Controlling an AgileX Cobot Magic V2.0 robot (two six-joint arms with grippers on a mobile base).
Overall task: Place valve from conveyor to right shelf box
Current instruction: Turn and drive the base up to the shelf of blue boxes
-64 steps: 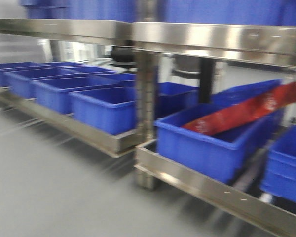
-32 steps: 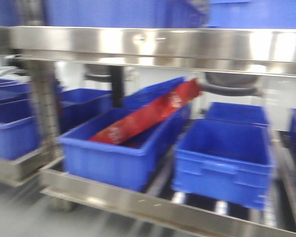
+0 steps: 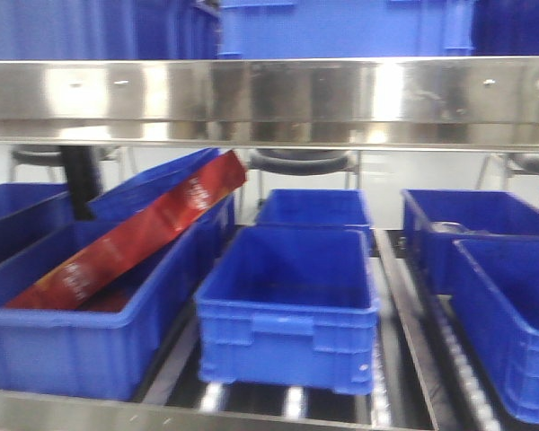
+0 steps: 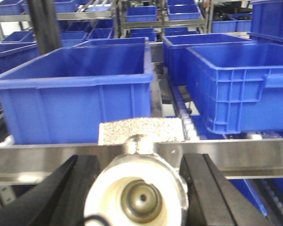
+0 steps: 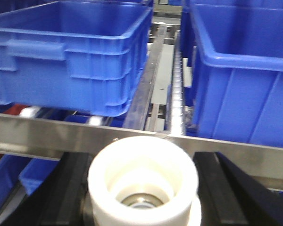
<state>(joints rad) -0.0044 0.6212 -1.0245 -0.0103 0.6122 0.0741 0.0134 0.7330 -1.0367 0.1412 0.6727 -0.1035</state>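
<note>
**Colours and patterns at the shelf.** The shelf rail [image 3: 269, 103] was brushed silver, streaked with pale glare. Every box, the middle box [image 3: 287, 305] included, was plain saturated blue. The packet [image 3: 135, 242] towards the left edge was red with white lettering. The valve [image 4: 137, 197] showed a cream-white end, a dull brass-gold centre and a speckled silvery body. The second valve [image 5: 144, 181] showed a white end. The left gripper [image 4: 136, 160] and right gripper [image 5: 141, 155] had black fingers [image 4: 70, 193].
</note>
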